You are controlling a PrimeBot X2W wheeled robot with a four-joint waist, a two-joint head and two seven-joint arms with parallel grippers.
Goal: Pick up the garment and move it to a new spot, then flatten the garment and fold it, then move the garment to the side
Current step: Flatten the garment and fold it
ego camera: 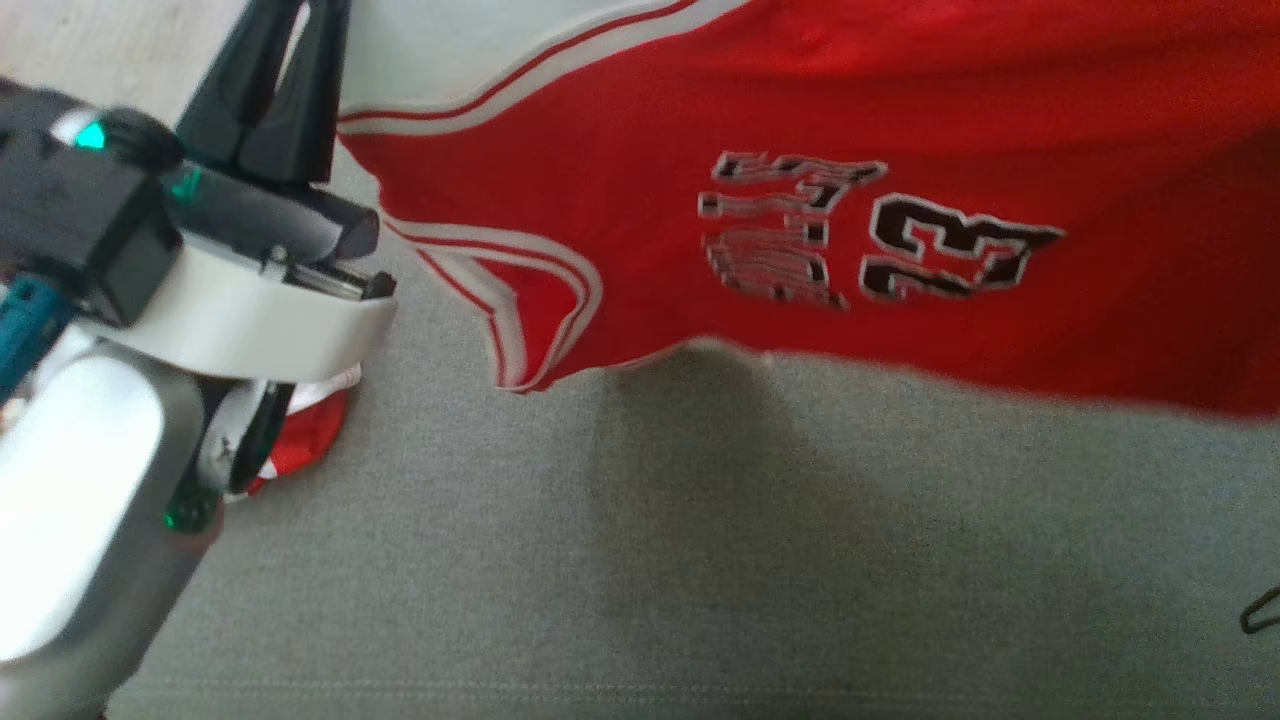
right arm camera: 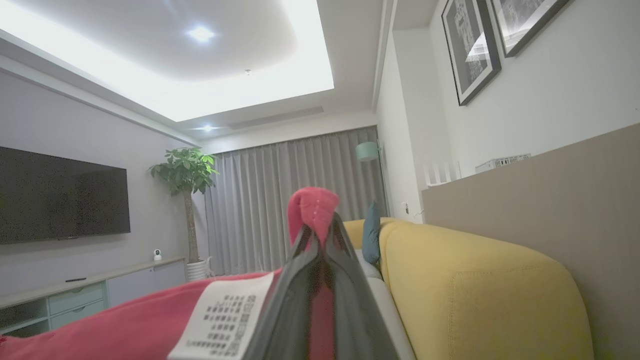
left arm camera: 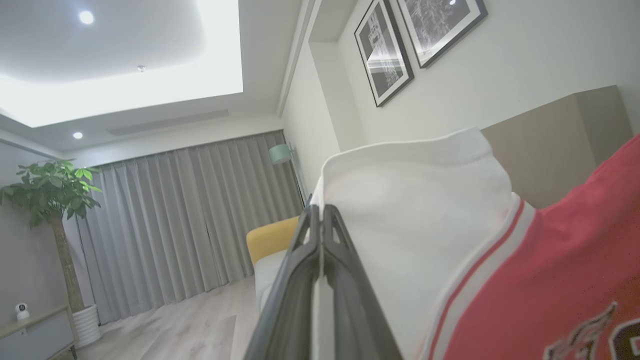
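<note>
The garment (ego camera: 800,130) is a red jersey with white trim and a black number 23, held spread out in the air above the grey cushion (ego camera: 700,560). My left gripper (ego camera: 290,40) points up at the upper left of the head view. In the left wrist view this left gripper (left arm camera: 320,212) is shut on the jersey's white part (left arm camera: 425,225). My right gripper (right arm camera: 316,232) is shut on a red fold of the jersey (right arm camera: 312,207), and a white care label (right arm camera: 225,310) hangs beside its fingers. Another red and white cloth lies on the cushion below my left wrist.
A yellow sofa arm (right arm camera: 475,285) and a beige wall panel (right arm camera: 550,190) stand to the right. A potted plant (right arm camera: 185,175), a TV (right arm camera: 60,200), a low cabinet (right arm camera: 75,295) and grey curtains (left arm camera: 190,220) are across the room. A thin black loop shows at the head view's right edge.
</note>
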